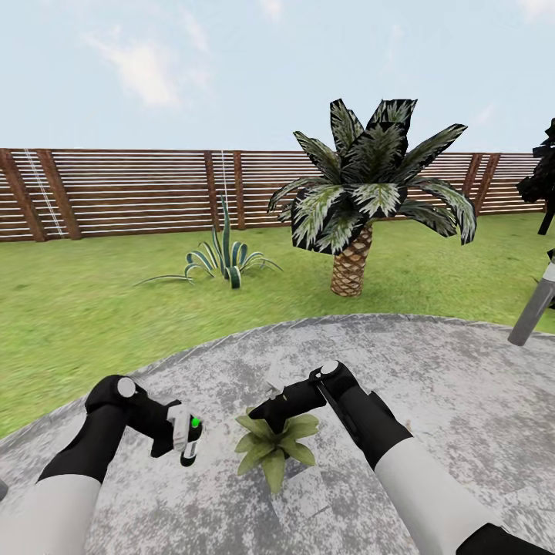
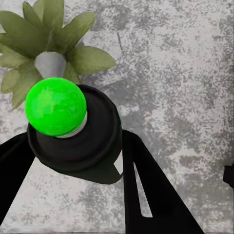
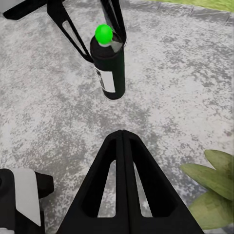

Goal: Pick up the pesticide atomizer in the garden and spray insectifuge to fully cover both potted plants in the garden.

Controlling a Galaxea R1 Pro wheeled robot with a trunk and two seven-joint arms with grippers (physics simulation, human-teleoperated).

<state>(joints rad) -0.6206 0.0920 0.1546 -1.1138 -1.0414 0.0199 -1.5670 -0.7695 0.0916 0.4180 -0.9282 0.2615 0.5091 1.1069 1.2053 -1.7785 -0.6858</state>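
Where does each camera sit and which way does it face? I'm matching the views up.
Head view: from the head, forward and down over both arms, left gripper and potted plant.
Left wrist view: along its fingers, down onto the pesticide atomizer.
Right wrist view: along its shut right gripper, toward the atomizer.
All share the atomizer.

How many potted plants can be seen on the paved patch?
1. The potted plant sits on the grey paved patch, between the two arms, near the atomizer. The second one may be outside the camera views.
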